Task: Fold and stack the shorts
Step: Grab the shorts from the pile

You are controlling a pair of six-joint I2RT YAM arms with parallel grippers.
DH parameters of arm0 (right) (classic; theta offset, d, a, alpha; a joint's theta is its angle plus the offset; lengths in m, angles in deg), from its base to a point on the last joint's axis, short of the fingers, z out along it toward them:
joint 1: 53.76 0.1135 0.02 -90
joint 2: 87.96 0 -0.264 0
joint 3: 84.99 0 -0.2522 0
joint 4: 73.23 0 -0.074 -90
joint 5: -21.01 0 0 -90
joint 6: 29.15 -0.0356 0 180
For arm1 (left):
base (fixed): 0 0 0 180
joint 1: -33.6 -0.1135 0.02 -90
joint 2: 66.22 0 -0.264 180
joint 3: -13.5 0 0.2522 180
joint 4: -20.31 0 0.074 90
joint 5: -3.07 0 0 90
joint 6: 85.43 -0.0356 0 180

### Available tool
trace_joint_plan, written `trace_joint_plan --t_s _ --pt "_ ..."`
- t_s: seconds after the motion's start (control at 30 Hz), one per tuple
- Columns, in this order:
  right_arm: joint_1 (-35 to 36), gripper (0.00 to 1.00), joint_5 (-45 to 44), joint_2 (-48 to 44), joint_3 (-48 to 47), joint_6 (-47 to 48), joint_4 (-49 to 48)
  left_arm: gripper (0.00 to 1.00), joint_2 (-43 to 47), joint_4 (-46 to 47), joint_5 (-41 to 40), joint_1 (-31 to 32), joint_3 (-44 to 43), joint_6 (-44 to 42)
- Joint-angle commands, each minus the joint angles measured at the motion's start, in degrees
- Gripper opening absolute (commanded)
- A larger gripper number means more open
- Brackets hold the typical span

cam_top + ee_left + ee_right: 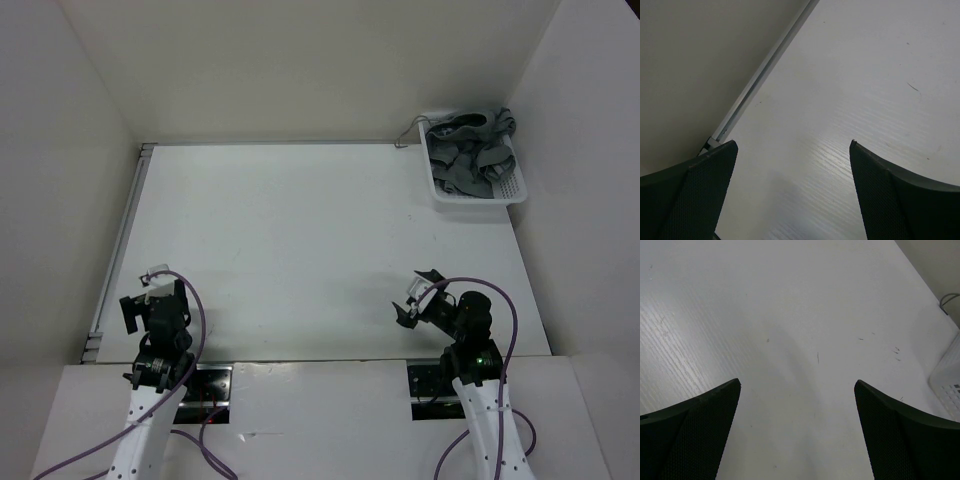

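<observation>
Shorts (468, 160) heaped in the basket (478, 201); my right gripper (415, 297) sits nearer it than my left gripper (155, 297); both 2 spread, empty.

overhead view, wrist views near table (300, 250)

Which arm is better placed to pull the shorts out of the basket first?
The right one, probably. The shorts lie heaped in the basket at the table's far right corner, on the right gripper's side; the left gripper sits across the table. Both are open and empty.
</observation>
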Motion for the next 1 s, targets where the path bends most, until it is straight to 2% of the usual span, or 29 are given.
trace_joint_plan --t_s 0.0,0.4,0.5,0.77,0.97 --pt "0.54 0.99 1.61 -0.78 -0.93 1.14 0.86 0.99 0.75 0.67 1.15 -0.47 -0.86 -0.16" --pt "0.54 0.99 3.01 -0.78 2.23 0.10 -7.22 0.99 1.28 0.59 0.71 -0.47 -0.86 -0.16" --pt "0.54 0.99 3.02 -0.78 2.24 5.16 -7.93 0.99 1.28 0.59 0.71 -0.47 -0.86 -0.16" --pt "0.54 0.99 4.07 -0.78 2.24 10.72 -8.63 0.99 1.28 -1.52 -1.84 -0.47 -1.39 -0.16" --pt "0.54 0.99 4.07 -0.78 2.24 10.72 -8.63 0.99 1.28 -1.52 -1.84 -0.47 -1.39 -0.16"
